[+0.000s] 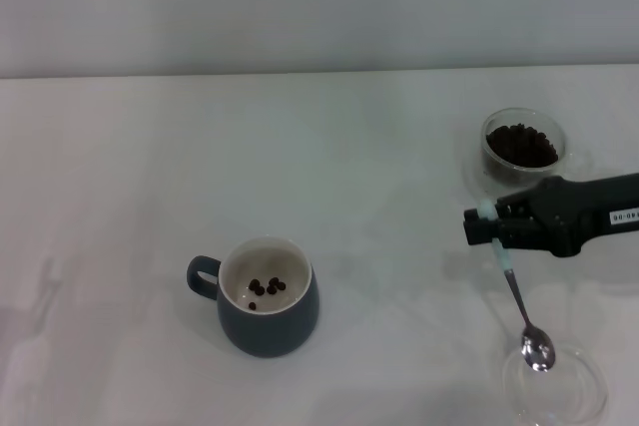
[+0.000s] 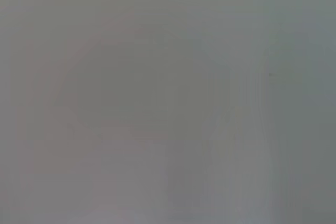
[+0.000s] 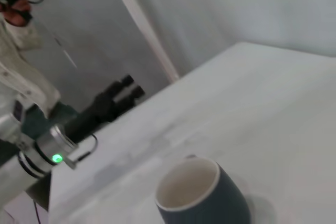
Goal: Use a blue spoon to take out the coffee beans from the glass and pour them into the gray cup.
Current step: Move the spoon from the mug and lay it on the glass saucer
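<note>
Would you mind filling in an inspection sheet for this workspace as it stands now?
Surface: white table, no spills seen.
Gray cup: upright, handle toward the robot's left, a few coffee beans inside.
Glass: upright at the far right, holding a heap of beans.
Blue spoon: hanging bowl-down from the right gripper, its bowl over a clear saucer; no beans seen in it.
Clutter: only the saucer.
Right gripper: shut on the spoon's handle, near the glass.
Left gripper: off the table's left side; fingers unclear.
Cables: a thin one on the left arm, clear of the table.
Surroundings: plain wall; a person at the right wrist view's edge.
</note>
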You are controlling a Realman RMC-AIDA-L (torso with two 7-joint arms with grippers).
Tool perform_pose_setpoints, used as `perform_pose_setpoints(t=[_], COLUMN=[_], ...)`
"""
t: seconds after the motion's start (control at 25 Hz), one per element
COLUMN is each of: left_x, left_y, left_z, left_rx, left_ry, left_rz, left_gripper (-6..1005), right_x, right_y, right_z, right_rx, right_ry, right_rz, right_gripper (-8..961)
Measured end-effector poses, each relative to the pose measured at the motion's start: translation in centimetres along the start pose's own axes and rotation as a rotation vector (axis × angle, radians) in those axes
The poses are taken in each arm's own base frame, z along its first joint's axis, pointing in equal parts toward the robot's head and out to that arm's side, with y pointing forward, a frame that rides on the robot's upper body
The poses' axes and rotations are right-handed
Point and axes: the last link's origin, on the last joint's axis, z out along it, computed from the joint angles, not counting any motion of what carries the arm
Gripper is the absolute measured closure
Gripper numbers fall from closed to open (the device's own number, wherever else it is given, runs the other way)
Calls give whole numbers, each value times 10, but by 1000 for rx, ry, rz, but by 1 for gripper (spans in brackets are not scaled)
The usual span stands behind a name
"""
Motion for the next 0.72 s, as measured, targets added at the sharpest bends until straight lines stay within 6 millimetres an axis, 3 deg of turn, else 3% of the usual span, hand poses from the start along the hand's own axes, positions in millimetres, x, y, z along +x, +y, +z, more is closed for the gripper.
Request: perform_pose_setpoints(t=[0.72], left_x=[2], left_y=[2], left_z=[7], left_rx=[-3], left_ry=[13], left_rz=[-4], left_gripper=[108], right_x=[31], right_y=[-9], right_z=[4], right_rx=[95], right_ry=[71], right_rz=[28], right_gripper=[790])
